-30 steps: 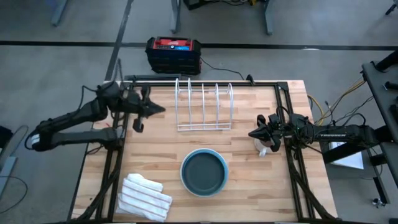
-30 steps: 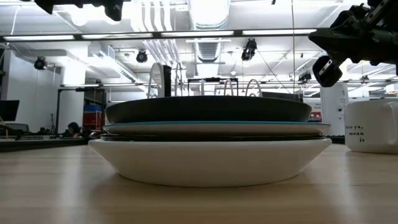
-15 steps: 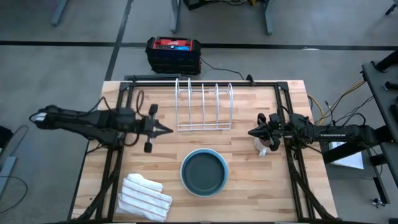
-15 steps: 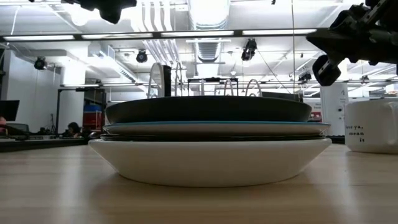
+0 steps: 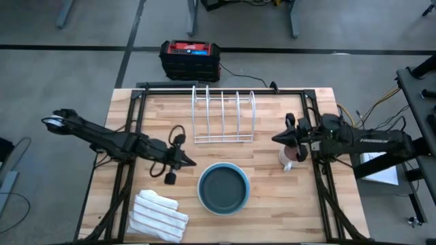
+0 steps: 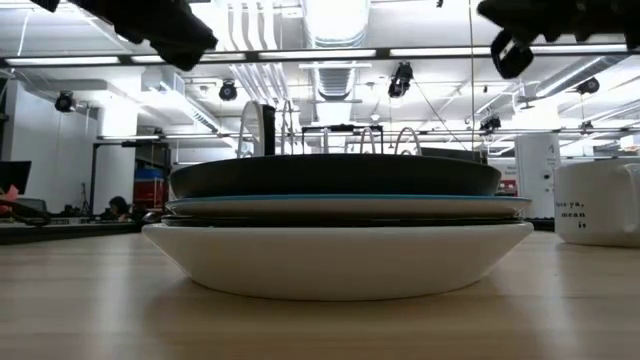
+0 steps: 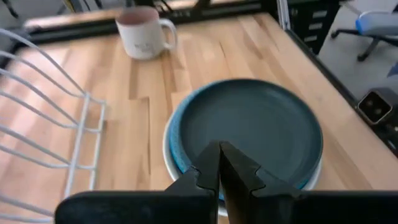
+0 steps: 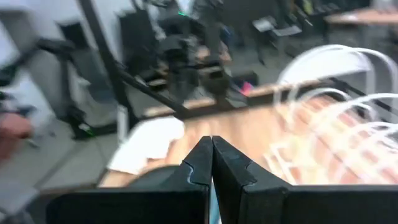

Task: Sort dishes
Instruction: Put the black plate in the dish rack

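From above, the stack of dishes [image 5: 223,188] sits near the table's [image 5: 272,204] front edge, dark blue-grey dish on top. The left pincer [image 5: 189,163], pressed together and empty, hangs just beside the stack. The right pincer [image 5: 276,139], also closed on nothing, hovers by the mug [image 5: 287,157] near the right edge.

At table height, the white dish [image 6: 338,260] carries the others.

The left wrist shows closed fingertips [image 7: 211,163] over the dark dish [image 7: 249,127].

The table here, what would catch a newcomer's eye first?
A stack of dishes, the dark blue-grey one on top, sits at the table's near middle. Behind it stands an empty white wire rack. The shut left gripper points at the stack, and the right gripper hangs over a white mug.
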Robot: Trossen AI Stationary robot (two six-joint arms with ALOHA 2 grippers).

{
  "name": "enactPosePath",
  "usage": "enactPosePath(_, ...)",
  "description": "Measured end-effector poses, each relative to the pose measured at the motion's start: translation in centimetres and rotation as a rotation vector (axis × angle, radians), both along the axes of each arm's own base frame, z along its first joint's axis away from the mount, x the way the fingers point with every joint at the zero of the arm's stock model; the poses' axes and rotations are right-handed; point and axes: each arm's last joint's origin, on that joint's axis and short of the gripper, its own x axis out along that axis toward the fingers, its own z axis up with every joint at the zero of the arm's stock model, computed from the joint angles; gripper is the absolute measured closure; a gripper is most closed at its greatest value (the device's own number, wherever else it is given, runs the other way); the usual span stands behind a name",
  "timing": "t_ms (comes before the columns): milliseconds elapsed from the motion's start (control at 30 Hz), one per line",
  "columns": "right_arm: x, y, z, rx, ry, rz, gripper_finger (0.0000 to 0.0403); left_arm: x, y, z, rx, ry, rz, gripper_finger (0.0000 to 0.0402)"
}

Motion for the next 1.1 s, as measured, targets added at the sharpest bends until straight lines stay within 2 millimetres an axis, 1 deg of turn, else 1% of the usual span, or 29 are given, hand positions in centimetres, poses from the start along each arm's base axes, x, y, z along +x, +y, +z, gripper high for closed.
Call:
enactPosePath(100,0.7,0.0,2.0,-0.026,0.077,-0.020,0.0403,0.5,-0.4,-0.8,-0.012,0.038,0.003,0.0401)
enactPosePath(200,1.8,0.1,3.4,-0.052,0.127,-0.002,0.0403,0.8,-0.7,-1.3,-0.020,0.063,0.003,0.0401)
enactPosePath(300,3.3,0.2,4.0,-0.082,0.189,0.020,0.0403,0.8,-0.9,-1.5,-0.025,0.074,0.002,0.0401)
enactPosePath(433,5.2,0.3,4.5,-0.105,0.240,0.037,0.0403,0.3,-0.7,-1.7,-0.052,0.121,0.029,0.0401)
enactPosePath(567,6.8,0.3,4.1,-0.101,0.316,0.043,0.0403,-0.4,-0.4,-1.6,-0.029,0.148,0.110,0.0401)
enactPosePath(667,7.8,0.7,3.8,-0.115,0.364,0.068,0.0403,-1.0,0.0,-1.5,-0.003,0.156,0.193,0.0401)
enactPosePath(767,8.9,1.3,3.6,-0.120,0.391,0.099,0.0400,-1.2,0.1,-1.6,-0.005,0.173,0.207,0.0401)
enactPosePath(833,9.5,1.7,3.6,-0.126,0.416,0.109,0.0391,-1.1,0.0,-1.7,-0.020,0.179,0.199,0.0401)
enactPosePath(933,10.5,2.4,3.5,-0.146,0.481,0.062,0.0373,-0.8,-0.2,-2.2,-0.028,0.211,0.192,0.0401)
enactPosePath(1100,12.0,3.9,2.3,-0.151,0.614,0.032,0.0336,-0.2,-0.7,-3.2,-0.036,0.253,0.196,0.0401)
